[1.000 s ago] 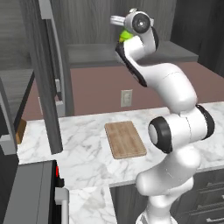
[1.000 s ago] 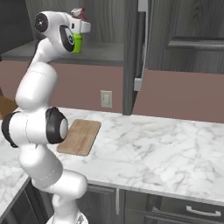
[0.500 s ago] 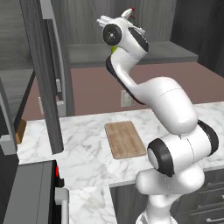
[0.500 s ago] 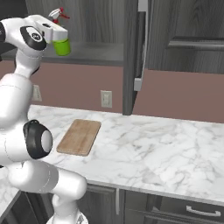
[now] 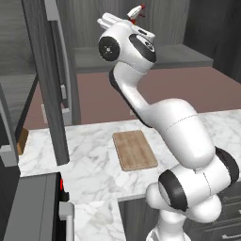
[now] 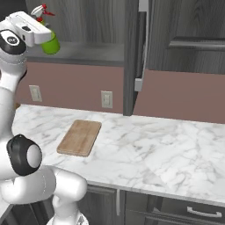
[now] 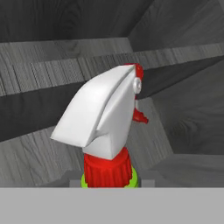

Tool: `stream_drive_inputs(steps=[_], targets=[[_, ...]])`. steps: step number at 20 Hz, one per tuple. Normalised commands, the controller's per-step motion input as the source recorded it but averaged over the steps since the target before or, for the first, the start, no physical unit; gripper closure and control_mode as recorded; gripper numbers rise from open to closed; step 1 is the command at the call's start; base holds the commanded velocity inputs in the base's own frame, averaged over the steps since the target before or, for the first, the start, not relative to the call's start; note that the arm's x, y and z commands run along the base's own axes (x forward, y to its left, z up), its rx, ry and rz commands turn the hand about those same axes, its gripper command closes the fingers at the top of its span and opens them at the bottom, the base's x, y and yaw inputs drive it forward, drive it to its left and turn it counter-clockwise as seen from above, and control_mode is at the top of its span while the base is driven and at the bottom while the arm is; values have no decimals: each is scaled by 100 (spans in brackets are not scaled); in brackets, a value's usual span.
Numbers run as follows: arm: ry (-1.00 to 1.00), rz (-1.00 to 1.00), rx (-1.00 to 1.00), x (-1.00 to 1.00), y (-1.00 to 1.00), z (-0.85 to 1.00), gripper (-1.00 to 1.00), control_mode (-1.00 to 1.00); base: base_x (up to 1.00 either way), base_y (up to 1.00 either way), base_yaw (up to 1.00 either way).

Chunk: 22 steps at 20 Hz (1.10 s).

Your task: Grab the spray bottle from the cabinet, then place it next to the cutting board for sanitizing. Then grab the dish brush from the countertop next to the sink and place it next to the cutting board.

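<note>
Hand (image 6: 44, 37) has swung left; spray bottle (image 6: 51, 43) held (above countertop (image 6: 145, 149)).

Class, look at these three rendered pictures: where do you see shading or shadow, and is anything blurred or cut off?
Left base view: flat, even light; the arm hides most of the spray bottle. Right base view: soft shadow along the cutting board edge, nothing blurred. Hand view: the bottle's nozzle looms large and sharp, shaded on one side, against dark cabinet boards.

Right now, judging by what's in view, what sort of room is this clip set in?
A rendered kitchen, most likely: a white marble countertop carrying a wooden cutting board, dark wood-grain cabinets above it, and drawer units below.
</note>
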Motion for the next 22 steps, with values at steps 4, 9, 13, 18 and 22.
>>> stream_drive_inputs(steps=[4, 9, 13, 18, 22], targets=[[0, 0, -1, -70, 32, 0, 100, -100, 0, 0, 0], [0, 0, -3, -77, 26, 0, 100, -100, 0, 0, 0], [0, 0, 0, -90, 18, 0, 100, -100, 0, 0, 0], [0, 0, -6, -74, 16, -4, 100, -100, 0, 0, 0], [9, 0, -7, -38, -39, -42, 100, -100, 0, 0, 0]])
